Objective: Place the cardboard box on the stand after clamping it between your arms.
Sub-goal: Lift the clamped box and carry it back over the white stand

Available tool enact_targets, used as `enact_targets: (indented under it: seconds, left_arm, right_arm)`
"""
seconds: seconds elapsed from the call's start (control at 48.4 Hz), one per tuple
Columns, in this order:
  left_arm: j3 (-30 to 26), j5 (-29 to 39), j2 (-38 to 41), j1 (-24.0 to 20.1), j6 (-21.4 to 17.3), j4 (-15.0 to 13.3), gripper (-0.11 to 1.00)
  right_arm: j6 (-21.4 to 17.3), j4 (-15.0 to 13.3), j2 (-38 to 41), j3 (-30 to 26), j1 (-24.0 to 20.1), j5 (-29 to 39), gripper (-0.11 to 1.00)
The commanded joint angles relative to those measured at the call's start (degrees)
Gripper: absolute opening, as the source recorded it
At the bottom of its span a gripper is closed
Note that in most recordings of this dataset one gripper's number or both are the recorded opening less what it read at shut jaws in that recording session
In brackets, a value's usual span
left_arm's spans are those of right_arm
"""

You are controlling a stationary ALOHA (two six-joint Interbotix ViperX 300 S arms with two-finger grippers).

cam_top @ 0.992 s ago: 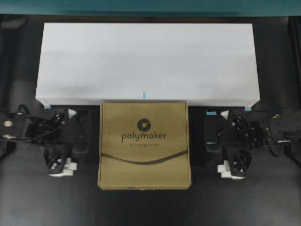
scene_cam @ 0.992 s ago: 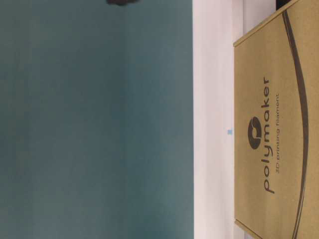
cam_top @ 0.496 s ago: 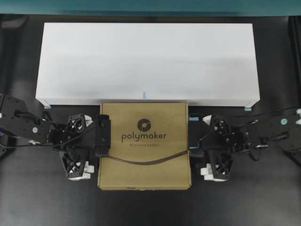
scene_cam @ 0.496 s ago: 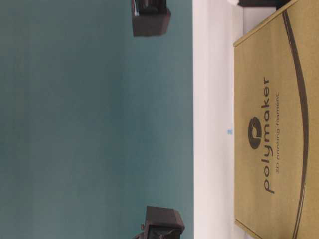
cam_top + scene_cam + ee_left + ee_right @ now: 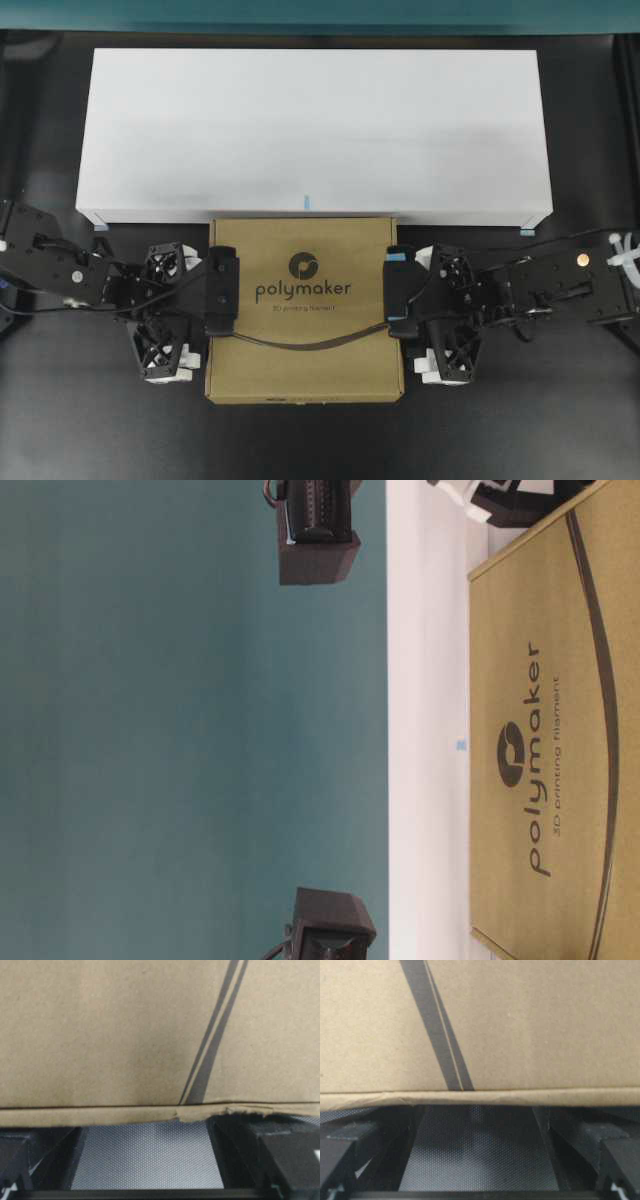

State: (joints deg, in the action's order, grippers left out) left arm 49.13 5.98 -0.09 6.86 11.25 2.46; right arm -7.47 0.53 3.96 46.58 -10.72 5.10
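The cardboard box point(image 5: 305, 340) lies flat on the black table, its far edge against the front of the white stand point(image 5: 310, 130). My left gripper point(image 5: 220, 293) presses its flat black pad against the box's left edge. My right gripper point(image 5: 399, 291) presses its pad against the right edge. In the left wrist view the box point(image 5: 125, 1035) fills the top, with the grey textured table top beyond its edge between two spread dark fingers. The right wrist view shows the same: box point(image 5: 520, 1025) above the table top. In the table-level view the box point(image 5: 550, 680) lies beside the stand point(image 5: 425, 730).
A teal wall point(image 5: 320, 12) runs behind the stand. Small blue marks sit at the stand's front middle point(image 5: 307, 201) and at its right corner point(image 5: 527, 231). Black arm parts show in the table-level view at the top point(image 5: 318, 545) and bottom point(image 5: 330, 930).
Both arms have swung in from the sides. The left pad reached the box's left edge first, then the right pad closed onto the right edge. The box shifted slightly left.
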Motion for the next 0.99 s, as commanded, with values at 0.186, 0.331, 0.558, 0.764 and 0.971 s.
enact_targets:
  seconds: [0.186, 0.331, 0.558, 0.764, 0.971]
  left_arm:
    - [-4.75, 1.05, -0.26, -0.35, -3.34, 0.00, 0.80]
    - [-6.50, 5.63, -1.76, -0.44, -5.80, 0.00, 0.80]
    - [-10.72, 14.24, -7.12, -2.02, -8.00, 0.00, 0.80]
    - [-16.08, 25.66, -12.66, -6.15, -8.44, 0.00, 0.80]
    - [-24.70, 37.53, -14.94, -11.16, -9.32, 0.09, 0.80]
  right_arm:
    - [2.29, 0.09, 0.44, -4.31, 0.88, 0.70, 0.82]
    - [2.72, 0.09, -0.62, -5.45, 0.79, 4.04, 0.82]
    - [2.72, 0.09, -5.71, -8.26, 0.88, 13.01, 0.83]
    - [2.81, 0.09, -12.83, -14.33, 2.72, 25.49, 0.83]
    - [3.60, 0.00, -16.61, -21.53, 7.03, 38.85, 0.83]
